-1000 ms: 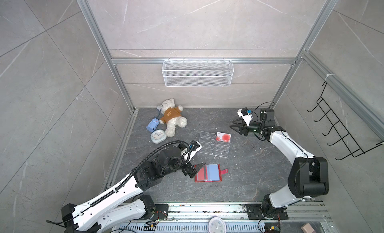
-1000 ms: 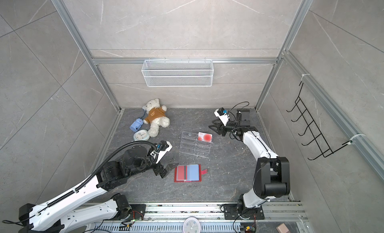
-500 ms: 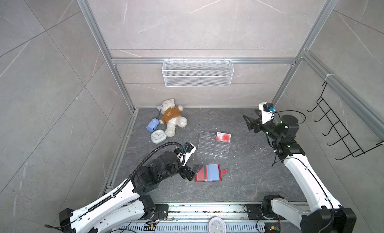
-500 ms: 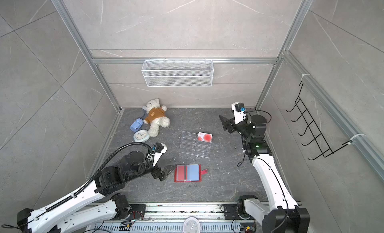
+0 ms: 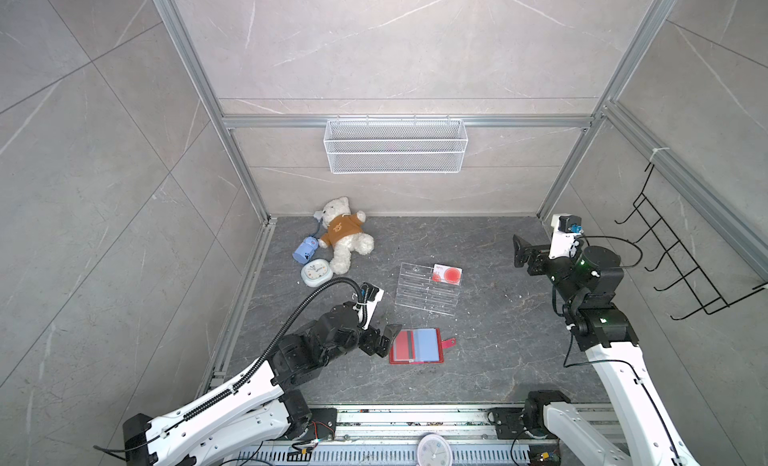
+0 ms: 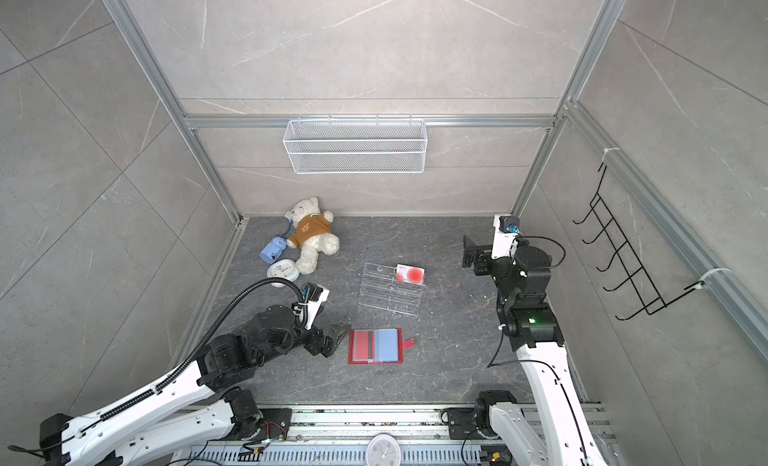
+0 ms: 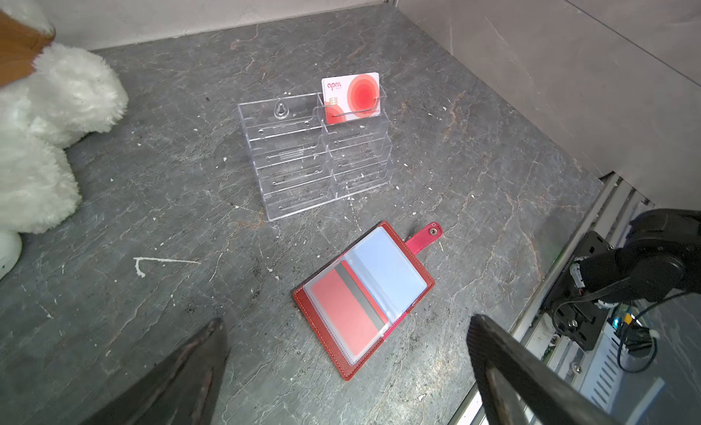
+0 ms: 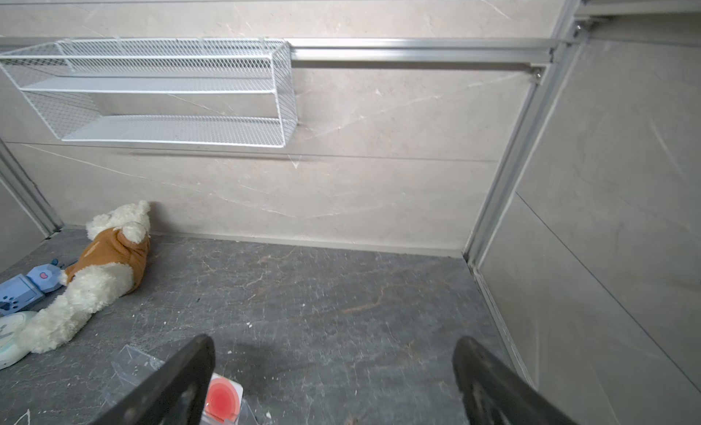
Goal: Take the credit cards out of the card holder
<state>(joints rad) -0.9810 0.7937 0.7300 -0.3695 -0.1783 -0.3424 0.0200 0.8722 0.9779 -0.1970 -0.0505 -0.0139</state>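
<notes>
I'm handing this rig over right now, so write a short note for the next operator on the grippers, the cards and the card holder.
The left gripper is open and empty, raised beside the card holder.
The right gripper is open and empty, raised to the right of the clear rack.
The card holder lies open on the floor.
Done: one credit card stands in the rack's top slot.
Left: a red striped card sits in one sleeve. I cannot tell what the pale blue sleeve holds.
</notes>
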